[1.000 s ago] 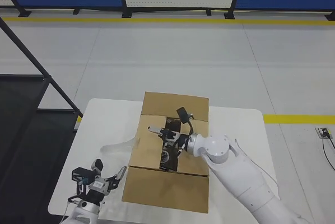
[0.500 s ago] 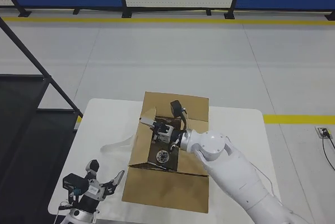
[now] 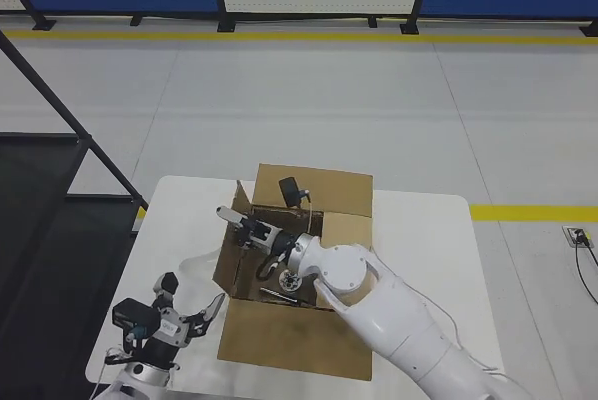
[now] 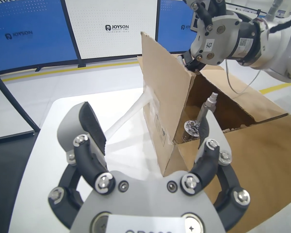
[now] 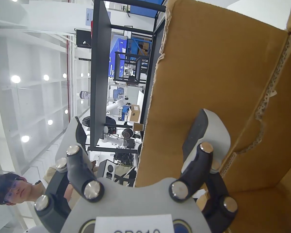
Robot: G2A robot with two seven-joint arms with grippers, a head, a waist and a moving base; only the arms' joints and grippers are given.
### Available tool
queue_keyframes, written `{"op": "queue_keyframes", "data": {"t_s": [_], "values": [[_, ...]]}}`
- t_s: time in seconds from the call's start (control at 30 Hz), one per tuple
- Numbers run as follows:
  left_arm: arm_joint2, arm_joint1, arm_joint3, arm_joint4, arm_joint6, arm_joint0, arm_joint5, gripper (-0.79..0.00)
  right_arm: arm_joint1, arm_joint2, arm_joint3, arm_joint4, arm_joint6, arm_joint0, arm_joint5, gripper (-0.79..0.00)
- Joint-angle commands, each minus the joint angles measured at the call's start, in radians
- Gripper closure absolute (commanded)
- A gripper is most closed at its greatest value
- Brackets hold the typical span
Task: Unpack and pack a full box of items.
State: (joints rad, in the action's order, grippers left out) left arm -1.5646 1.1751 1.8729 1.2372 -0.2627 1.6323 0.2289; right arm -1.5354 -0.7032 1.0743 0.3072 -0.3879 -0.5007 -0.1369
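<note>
Unpacking is just getting going, by my reading: the step in hand is laying the flaps open.

Box (image 3: 289, 340) is sitting mid-table (image 3: 179, 220), reaching toward the near edge, its left flap (image 4: 165, 83) standing upright. Right gripper (image 5: 140, 132) is straddling that flap's top edge, jaws spread wide and clamping nothing. Left gripper (image 4: 148, 122) is hovering over the table's near-left corner, wide open and empty (a spray bottle (image 4: 205, 110) is showing inside). Next move is probably calling for pressing the flap outward before reaching in.
</note>
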Motion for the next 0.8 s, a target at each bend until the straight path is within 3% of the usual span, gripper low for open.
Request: {"op": "queue_keyframes", "data": {"t_s": [0.0,0.5,0.77], "values": [[-0.006,0.002,-0.001,-0.031,0.016,-0.012,-0.014,-0.785,-0.009,0.007,-0.011,0.001,-0.002,0.006,-0.004,-0.785],[-0.095,0.002,-0.085,-0.171,0.063,-0.047,0.000,-0.785,-0.046,-0.006,-0.064,-0.024,-0.034,0.022,-0.023,-0.785],[-0.127,0.002,-0.174,-0.210,0.079,-0.065,0.002,-0.785,-0.021,-0.081,0.033,-0.090,-0.075,-0.028,-0.041,-0.785]]}}
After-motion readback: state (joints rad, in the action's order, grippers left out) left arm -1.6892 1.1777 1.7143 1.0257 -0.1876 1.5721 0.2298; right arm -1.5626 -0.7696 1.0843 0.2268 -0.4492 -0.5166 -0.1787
